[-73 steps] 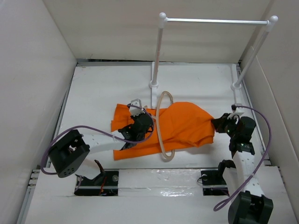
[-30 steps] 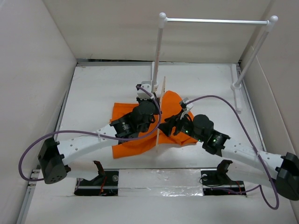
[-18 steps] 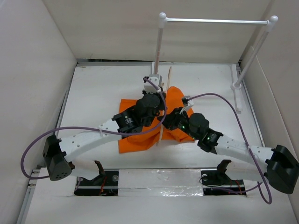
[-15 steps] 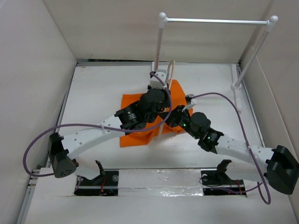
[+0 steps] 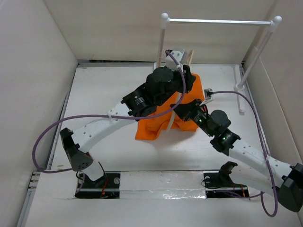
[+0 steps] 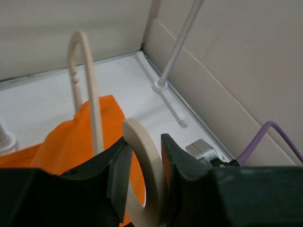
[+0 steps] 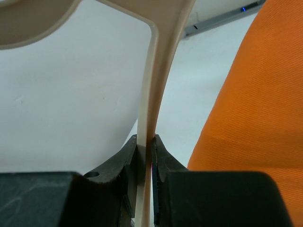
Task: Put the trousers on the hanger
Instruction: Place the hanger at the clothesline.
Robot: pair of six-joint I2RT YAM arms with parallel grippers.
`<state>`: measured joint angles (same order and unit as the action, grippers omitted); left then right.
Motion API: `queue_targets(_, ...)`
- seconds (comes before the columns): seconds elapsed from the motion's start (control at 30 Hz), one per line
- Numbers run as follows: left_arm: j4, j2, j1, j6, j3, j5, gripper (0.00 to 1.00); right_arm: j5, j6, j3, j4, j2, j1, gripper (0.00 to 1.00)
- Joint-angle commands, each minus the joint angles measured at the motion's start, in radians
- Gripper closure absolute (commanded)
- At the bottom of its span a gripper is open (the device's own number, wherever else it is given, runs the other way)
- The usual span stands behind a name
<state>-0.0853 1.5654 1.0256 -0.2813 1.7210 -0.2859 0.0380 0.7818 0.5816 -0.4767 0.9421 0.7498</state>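
The trousers (image 5: 152, 126) hang in a bright orange bunch at the middle of the table (image 5: 94, 94), a little towards the far side. They are gathered around the hanger (image 5: 169, 126) and not spread flat. Their lower folds reach down to the table top at the near left of the bunch, though I cannot tell whether they rest on it. The hanger stands nearly upright and edge-on from above, a thin beige strip running from the near side of the cloth up towards the far wall.

In the left wrist view, one rounded end of the hanger rises clear above the orange cloth. The left gripper (image 6: 144, 161) is around the beige curve of the hanger near the top. The right gripper (image 7: 144, 156) is pinched tight on a thin edge of the hanger lower down, with orange cloth just to its right.

From above, the left arm lies across much of the trousers and hides their upper part. The white rack (image 5: 218, 21) stands at the far side, its metal rod high above the table. Its left post (image 5: 160, 45) is just beyond the top of the hanger. Its right post (image 5: 255, 54) is well apart, towards the right wall.

Purple cables (image 5: 52, 130) loop from both arms, and small green lights show on the right arm. There is no writing or label I can read.
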Motion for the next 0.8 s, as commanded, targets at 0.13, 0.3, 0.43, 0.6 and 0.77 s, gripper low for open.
queue_targets(0.13,0.157,0.015,-0.024,-0.002,0.141,0.065,0.56,-0.216,-0.064,0.151,-0.007,-0.138,-0.147,1.00)
queue_targets(0.3,0.188,0.010,-0.033,0.001,0.147,0.073,0.52,-0.259,-0.069,0.175,0.026,-0.155,-0.222,1.00)
queue_targets(0.43,0.167,0.019,-0.042,0.014,0.175,0.067,0.49,-0.315,-0.052,0.179,-0.002,-0.138,-0.265,1.00)
queue_targets(0.6,0.159,0.004,-0.065,0.022,0.171,0.056,0.45,-0.308,-0.075,0.222,0.052,-0.128,-0.302,1.00)
queue_targets(0.77,0.185,-0.056,-0.102,0.025,0.109,0.051,0.43,-0.329,-0.162,0.332,0.192,-0.098,-0.397,1.00)
